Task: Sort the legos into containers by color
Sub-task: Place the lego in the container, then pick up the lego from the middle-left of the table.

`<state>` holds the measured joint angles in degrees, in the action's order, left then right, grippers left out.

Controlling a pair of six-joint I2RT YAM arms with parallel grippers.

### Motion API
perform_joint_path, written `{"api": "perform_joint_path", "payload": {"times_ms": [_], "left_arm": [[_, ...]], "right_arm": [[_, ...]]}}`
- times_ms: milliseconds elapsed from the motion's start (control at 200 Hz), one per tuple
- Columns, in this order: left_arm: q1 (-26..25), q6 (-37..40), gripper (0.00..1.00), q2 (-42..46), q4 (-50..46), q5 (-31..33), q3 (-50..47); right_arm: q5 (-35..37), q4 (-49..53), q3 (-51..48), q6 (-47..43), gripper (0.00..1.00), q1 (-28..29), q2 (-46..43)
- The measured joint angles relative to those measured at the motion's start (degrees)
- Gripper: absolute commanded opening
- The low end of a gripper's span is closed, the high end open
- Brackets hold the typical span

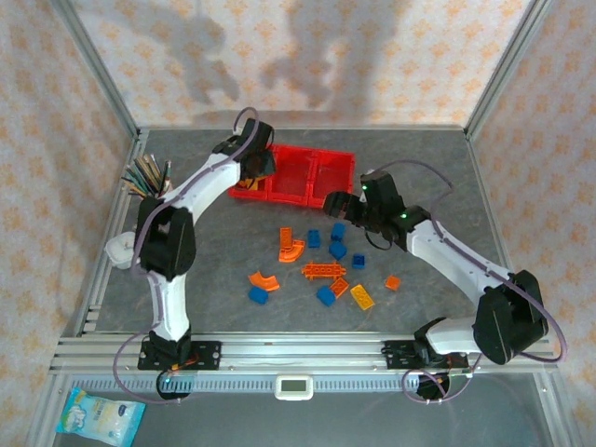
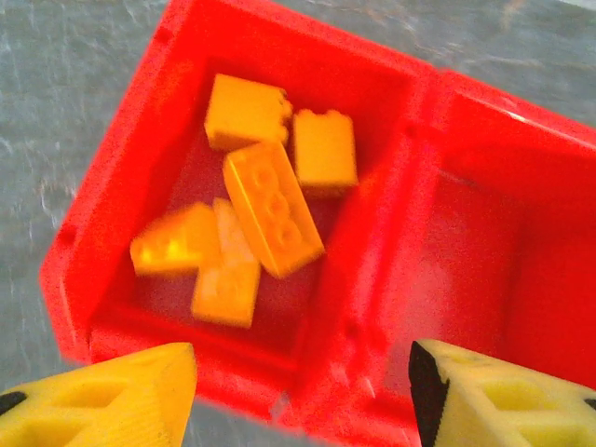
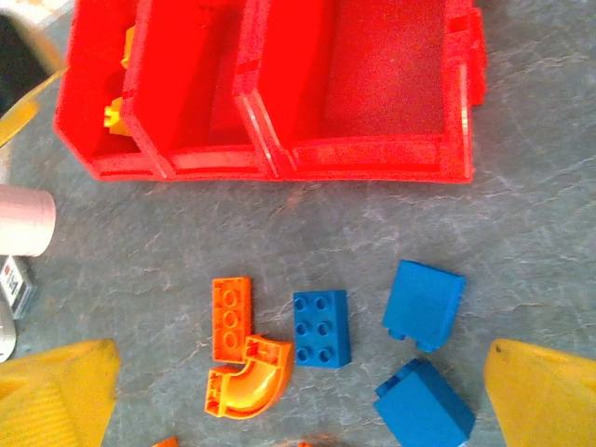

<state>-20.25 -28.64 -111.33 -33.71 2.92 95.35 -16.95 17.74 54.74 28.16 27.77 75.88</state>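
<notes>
The left gripper [image 2: 303,396] hangs released over the end red plastic bin [image 2: 112,186] holding yellow plastic bricks [image 2: 272,207]. The right gripper [image 3: 300,396] gapes wide above 3 blue plastic bricks [image 3: 322,328].

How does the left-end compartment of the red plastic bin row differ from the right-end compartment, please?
The left-end compartment holds several yellow plastic bricks; the right-end compartment shows a bare floor. The open left gripper hovers over the left-end compartment, not the right-end compartment. Both are red, open-topped and joined in one row.
</notes>
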Motion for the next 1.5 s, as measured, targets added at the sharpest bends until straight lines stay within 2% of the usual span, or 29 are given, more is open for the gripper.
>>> {"api": "perform_joint_path", "payload": {"times_ms": [175,400,606,756,1046,1321,1496], "left_arm": [[-8.85,-4.74,0.66,15.15,1.9,-1.18,-12.68],[-21.35,-16.9,0.67,26.27,3.78,-2.54,-26.84],[-36.76,-30.1,0.68,27.06,6.12,-2.75,-30.71],[-45.94,-37.83,0.69,22.43,8.39,-2.78,-29.27],[-52.89,-45.44,0.71,9.25,9.77,-4.07,-23.17],[-53.2,-45.94,0.78,-0.87,8.57,-3.89,-12.98],[-53.2,-46.14,0.8,-4.24,7.02,-3.3,-11.28]], "right_arm": [[0.0,2.34,-2.69,-0.87,1.0,-2.34,-3.76],[0.11,6.45,-9.05,-0.94,1.0,-4.35,-9.46],[0.9,9.99,-15.63,0.42,1.0,-7.37,-15.02],[0.76,10.36,-19.37,0.81,1.0,-10.97,-16.59],[-0.96,9.16,-20.81,0.79,1.0,-16.02,-16.55],[-2.47,8.26,-20.81,0.09,1.0,-21.16,-15.85],[-4.0,7.82,-20.81,-0.96,1.0,-23.63,-15.82]]}}
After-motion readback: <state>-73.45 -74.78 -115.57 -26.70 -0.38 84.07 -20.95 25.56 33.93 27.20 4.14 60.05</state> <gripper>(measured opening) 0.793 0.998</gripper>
